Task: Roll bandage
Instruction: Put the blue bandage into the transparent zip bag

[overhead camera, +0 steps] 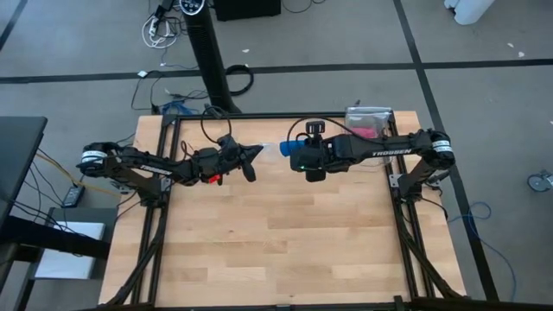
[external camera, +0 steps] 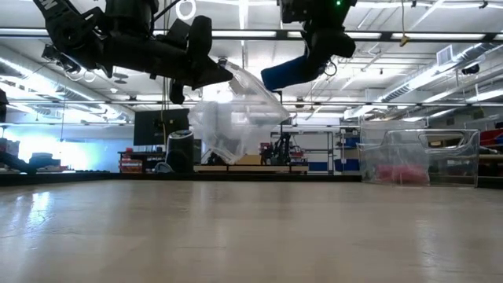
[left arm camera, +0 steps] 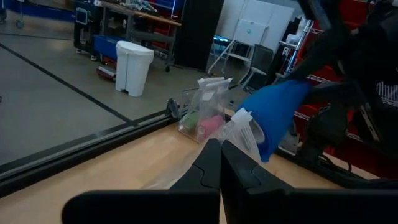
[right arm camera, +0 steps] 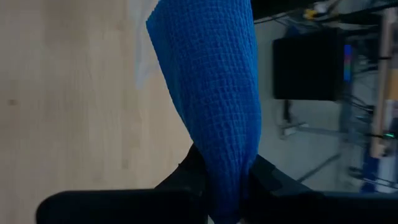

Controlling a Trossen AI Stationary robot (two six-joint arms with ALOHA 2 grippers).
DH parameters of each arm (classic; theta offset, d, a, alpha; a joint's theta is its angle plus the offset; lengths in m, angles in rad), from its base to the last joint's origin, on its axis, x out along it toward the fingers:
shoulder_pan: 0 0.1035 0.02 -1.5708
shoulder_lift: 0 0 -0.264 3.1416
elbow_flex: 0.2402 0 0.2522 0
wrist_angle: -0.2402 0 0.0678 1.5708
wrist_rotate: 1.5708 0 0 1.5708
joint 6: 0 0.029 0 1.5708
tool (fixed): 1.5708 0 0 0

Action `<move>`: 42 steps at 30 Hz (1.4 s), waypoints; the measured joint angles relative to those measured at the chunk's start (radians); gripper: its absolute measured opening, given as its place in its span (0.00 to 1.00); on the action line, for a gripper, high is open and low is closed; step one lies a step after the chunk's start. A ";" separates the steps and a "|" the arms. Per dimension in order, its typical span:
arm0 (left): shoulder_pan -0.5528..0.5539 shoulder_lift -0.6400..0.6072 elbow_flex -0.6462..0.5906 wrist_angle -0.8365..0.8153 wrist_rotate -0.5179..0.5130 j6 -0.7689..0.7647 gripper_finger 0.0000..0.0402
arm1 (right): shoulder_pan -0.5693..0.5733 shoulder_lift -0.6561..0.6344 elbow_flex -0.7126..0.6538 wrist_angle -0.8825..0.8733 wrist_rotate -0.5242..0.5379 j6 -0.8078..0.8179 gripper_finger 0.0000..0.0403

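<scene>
Both my grippers are raised mid-table: right gripper [right arm camera: 224,180] clamped on the bright blue waffle-textured fabric bandage [right arm camera: 211,87], left gripper [left arm camera: 221,165] pinched on the clear crinkly plastic bag [external camera: 236,118], so I judge unpacking near finished, rolling not yet begun.

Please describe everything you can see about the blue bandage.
The bandage is bright blue, soft fabric with a waffle-like weave. The right pincer is shut on one end and holds it above the table. Its free end reaches a clear plastic bag, which the left pincer pinches.
</scene>
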 joint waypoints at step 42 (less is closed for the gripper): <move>-0.044 0.000 0.001 0.101 -0.126 -0.264 0.00 | 0.080 -0.014 0.000 0.045 0.310 0.041 0.11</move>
